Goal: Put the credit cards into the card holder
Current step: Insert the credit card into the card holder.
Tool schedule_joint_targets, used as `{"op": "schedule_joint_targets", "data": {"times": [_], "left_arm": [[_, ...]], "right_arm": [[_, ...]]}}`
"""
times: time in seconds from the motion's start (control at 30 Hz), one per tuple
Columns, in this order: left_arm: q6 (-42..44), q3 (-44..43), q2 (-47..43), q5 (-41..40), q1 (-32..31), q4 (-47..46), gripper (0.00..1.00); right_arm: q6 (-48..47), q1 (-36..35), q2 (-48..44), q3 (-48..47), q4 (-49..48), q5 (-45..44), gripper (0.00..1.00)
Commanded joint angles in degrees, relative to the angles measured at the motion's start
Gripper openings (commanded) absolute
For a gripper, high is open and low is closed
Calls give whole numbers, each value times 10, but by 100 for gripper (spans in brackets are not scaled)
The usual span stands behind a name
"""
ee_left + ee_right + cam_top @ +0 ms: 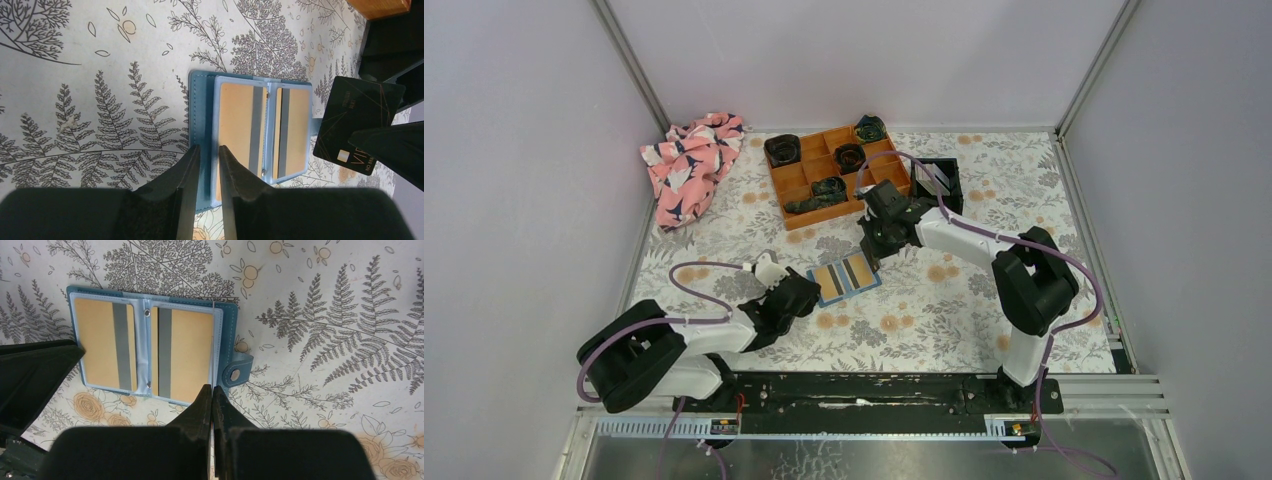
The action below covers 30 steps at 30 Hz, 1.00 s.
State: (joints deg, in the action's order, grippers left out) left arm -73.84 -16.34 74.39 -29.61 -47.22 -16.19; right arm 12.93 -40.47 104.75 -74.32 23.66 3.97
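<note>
card holder (845, 279) flat, open, mid-frame; left gripper (207, 148) narrow over teal edge; right gripper (212, 388) pinches black credit card (357, 120) beside opposite edge.

Pale lilac walls (524, 150) enclose a floral-patterned table (944, 300).

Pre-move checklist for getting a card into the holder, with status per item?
1. The card holder open, flat, sleeves facing up: ok.
2. The right gripper shut on the black card: ok.
3. Card lined up with a sleeve opening: not ok; it sits skewed beside the snap tab.
4. The left gripper securing the holder: cannot tell; its fingers flank the cover edge with a narrow gap.
5. Free sleeve: cannot tell; both show tan faces with a grey stripe.
</note>
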Motion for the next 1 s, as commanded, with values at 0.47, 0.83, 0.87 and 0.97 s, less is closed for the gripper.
{"op": "schedule_joint_targets", "data": {"times": [0.47,0.83,0.87,0.97], "left_arm": [[19,-13,18,21,24,-37,26],[18,-11,17,24,26,-38,25],[17,-11,17,25,26,-39,25],[18,-11,18,25,26,-39,25]], "right_arm": [[-5,7,8,-19,0,-21,0],[5,24,8,1,-17,7,0],[5,26,8,3,-19,9,0],[6,30,11,9,-23,16,0]]}}
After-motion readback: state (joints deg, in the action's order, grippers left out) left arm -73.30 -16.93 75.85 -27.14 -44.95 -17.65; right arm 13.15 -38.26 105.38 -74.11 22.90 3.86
